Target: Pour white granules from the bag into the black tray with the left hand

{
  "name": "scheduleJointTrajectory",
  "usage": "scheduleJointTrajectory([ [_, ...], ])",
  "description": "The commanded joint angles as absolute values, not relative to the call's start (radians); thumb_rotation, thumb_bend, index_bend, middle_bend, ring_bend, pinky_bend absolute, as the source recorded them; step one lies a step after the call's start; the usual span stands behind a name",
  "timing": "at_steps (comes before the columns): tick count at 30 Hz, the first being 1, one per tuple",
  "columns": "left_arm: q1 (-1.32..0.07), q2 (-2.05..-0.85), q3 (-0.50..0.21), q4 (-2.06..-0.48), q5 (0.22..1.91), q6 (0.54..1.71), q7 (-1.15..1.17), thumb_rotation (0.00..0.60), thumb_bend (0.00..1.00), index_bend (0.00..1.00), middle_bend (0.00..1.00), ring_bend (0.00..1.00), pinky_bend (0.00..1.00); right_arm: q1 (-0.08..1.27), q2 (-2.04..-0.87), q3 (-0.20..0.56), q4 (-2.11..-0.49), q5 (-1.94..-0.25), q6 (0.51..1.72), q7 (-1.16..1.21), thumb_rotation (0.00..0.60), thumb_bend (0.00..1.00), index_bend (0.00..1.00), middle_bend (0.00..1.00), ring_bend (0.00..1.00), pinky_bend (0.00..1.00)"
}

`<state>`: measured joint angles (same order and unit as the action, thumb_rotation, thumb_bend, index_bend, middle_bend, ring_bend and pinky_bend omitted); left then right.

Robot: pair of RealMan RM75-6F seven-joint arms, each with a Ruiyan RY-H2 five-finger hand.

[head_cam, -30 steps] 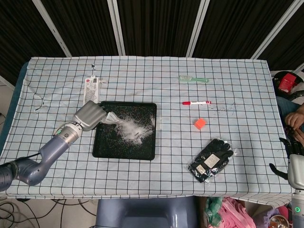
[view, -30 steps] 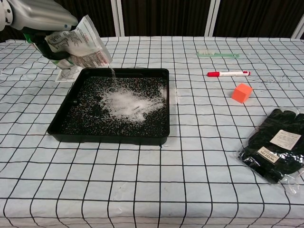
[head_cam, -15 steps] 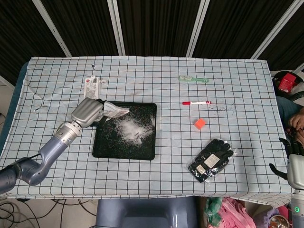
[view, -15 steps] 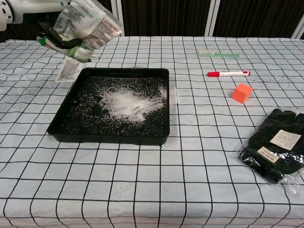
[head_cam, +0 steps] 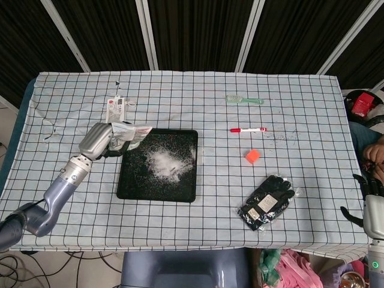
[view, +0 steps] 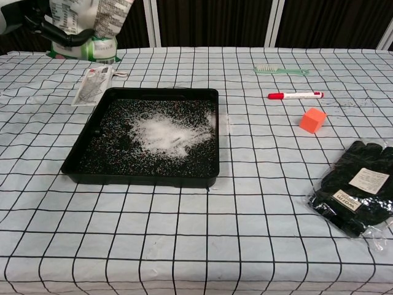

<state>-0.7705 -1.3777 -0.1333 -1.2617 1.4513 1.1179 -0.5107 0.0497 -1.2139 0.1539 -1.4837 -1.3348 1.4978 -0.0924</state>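
Observation:
A black tray (head_cam: 129,186) (view: 80,161) lies left of the table's middle, with a heap of white granules (head_cam: 163,162) (view: 163,134) spread over its floor. My left hand (head_cam: 96,139) (view: 44,26) grips the printed granule bag (head_cam: 129,135) (view: 83,24) just beyond the tray's far-left corner. In the chest view the bag stands nearly upright, raised above the cloth, and no granules fall from it. My right hand (head_cam: 374,215) hangs off the table's right edge, away from everything; its fingers are too little seen to judge.
A small flat packet (head_cam: 116,111) (view: 92,86) lies behind the tray. A green brush (head_cam: 244,100), a red-capped marker (head_cam: 248,129), an orange cube (head_cam: 252,156) and bagged black gloves (head_cam: 266,201) sit to the right. A person's hands (head_cam: 373,156) show at the far right.
My left hand has drawn the bag back to the left, off the tray, and tipped it from pouring to nearly upright. The stream of granules has stopped.

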Motion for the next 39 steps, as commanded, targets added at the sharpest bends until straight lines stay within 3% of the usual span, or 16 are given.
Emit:
scheduleJointTrajectory([
  [1, -0.705, -1.438, -0.126, -1.169, 1.499, 1.238, -0.639, 0.600, 0.76, 0.55, 0.53, 0.45, 0.59, 0.049, -1.214, 0.153, -1.483, -1.336, 1.499, -0.094, 0.600, 0.11, 0.18, 0.10, 0.14, 0.31],
  [14, -0.566, -1.601, -0.081, -0.887, 1.506, 1.379, -0.844, 0.600, 0.76, 0.55, 0.53, 0.45, 0.59, 0.050, -1.218, 0.153, -1.478, -1.331, 1.495, -0.098, 0.600, 0.12, 0.18, 0.10, 0.14, 0.31],
  [29, -0.532, -1.882, -0.103, -0.388, 1.432, 1.253, -1.043, 0.600, 0.76, 0.54, 0.53, 0.44, 0.59, 0.045, -1.215, 0.162, -1.475, -1.315, 1.496, -0.089, 0.600, 0.11, 0.18, 0.10, 0.14, 0.31],
  [39, -0.548, -1.949, -0.079, -0.265, 1.458, 1.201, -1.077, 0.600, 0.75, 0.54, 0.52, 0.43, 0.57, 0.043, -1.212, 0.165, -1.475, -1.314, 1.499, -0.082, 0.600, 0.12, 0.18, 0.10, 0.14, 0.31],
])
